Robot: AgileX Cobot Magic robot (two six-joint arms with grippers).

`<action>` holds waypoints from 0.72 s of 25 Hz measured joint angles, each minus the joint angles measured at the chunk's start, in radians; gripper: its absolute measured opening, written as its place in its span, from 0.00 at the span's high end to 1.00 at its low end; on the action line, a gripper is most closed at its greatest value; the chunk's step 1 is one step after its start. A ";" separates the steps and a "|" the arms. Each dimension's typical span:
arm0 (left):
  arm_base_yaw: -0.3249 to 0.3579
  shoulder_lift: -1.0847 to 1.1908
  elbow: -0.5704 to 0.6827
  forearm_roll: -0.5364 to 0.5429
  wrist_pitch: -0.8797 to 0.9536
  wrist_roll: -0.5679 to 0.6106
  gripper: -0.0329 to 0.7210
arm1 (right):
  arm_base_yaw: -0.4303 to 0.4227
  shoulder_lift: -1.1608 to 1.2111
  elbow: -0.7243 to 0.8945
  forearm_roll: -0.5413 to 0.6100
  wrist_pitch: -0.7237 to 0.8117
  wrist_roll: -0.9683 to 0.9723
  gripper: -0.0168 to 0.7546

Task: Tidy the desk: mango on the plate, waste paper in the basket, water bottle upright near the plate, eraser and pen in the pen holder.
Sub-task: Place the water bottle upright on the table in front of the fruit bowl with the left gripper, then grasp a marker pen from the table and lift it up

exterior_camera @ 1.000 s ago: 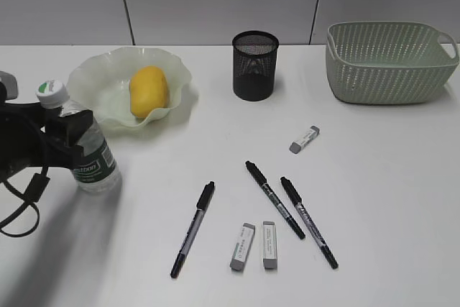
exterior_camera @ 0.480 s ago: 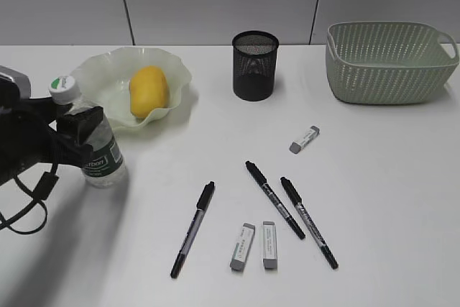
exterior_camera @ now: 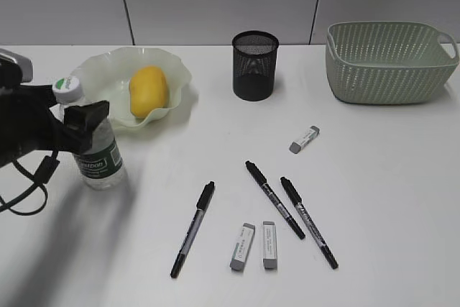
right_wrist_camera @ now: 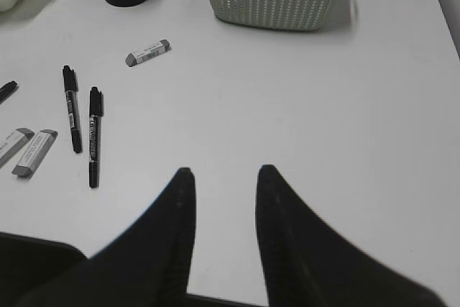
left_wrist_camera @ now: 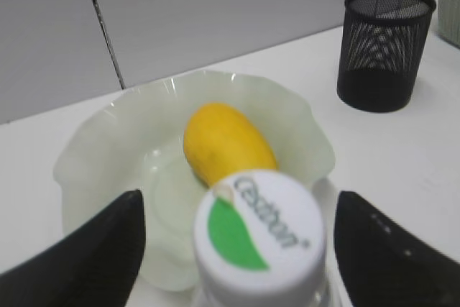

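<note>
Sitting in the translucent ruffled plate [exterior_camera: 97, 70]: the oval mango [exterior_camera: 149, 90]. Standing just before it: the clear plastic water bottle [exterior_camera: 93, 145]. Lying right: three pens [exterior_camera: 274, 199].

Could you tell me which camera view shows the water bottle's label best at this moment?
The exterior view: the water bottle stands upright by the plate, its green label facing the camera below the left claw. The left wrist view shows only its cap from above; the right wrist view misses it.

Slanted front view, two wrist close-ups
</note>
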 joint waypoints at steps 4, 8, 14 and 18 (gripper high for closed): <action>0.000 -0.126 -0.014 0.004 0.071 -0.006 0.13 | 0.000 0.000 0.000 0.000 0.000 0.000 0.66; 0.000 -0.365 -0.039 -0.005 0.411 -0.108 0.16 | 0.000 0.000 0.000 0.000 0.000 0.000 0.66; 0.000 -0.726 -0.173 -0.022 1.319 -0.137 0.33 | 0.000 0.000 0.000 0.000 0.000 0.000 0.66; 0.000 -1.004 -0.186 -0.022 1.730 -0.137 0.38 | 0.000 0.000 0.000 0.000 0.000 0.000 0.66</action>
